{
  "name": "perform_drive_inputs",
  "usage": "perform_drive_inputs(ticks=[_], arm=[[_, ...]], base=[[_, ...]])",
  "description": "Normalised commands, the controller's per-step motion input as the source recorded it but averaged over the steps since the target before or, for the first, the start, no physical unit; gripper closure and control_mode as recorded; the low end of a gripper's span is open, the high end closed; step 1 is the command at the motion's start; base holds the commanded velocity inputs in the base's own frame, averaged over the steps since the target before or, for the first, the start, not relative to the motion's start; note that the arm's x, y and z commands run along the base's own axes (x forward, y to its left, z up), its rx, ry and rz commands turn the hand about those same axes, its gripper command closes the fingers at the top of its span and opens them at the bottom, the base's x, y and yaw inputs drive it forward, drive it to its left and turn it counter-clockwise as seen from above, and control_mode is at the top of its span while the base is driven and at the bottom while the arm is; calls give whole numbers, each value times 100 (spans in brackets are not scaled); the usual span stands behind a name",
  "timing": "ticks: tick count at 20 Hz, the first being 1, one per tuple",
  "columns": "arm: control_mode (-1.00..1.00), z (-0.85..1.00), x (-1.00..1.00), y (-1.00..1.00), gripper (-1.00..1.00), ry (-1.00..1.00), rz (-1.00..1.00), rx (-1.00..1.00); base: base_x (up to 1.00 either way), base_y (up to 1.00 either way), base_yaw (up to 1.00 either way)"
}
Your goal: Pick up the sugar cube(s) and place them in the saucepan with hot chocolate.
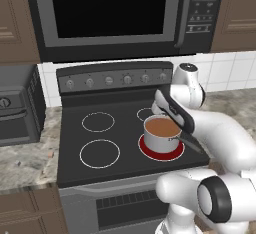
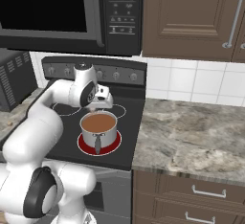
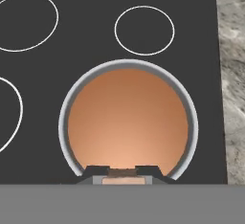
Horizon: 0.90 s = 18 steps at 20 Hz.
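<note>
The end effector (image 3: 122,172) hangs above the saucepan (image 3: 128,122), fingers pinching a cube (image 3: 122,173) that is mostly hidden between them.

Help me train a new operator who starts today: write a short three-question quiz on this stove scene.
1. True or false: the saucepan stands on the front left burner of the stove.
2. Which burner glows red? A. the one under the saucepan. B. the back left one. C. the front left one.
3. Fill in: in the hand view, the gripper hangs over the hot chocolate and pinches a small tan ____ between its fingertips.

Key: 1. False; it stands on the front right burner. 2. A. 3. sugar cube.
</note>
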Motion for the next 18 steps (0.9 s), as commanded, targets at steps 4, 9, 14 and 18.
perform_drive_inputs(ticks=[4,9,14,18], arm=[[-100,-10,11,-1,100,6,0,0],[-100,-9,0,-4,100,8,0,0],[-100,-1,5,-1,100,6,0,0],[-100,0,16,0,100,5,0,0]], base=[[0,0,0],[0,0,0],[0,0,0],[0,0,0]])
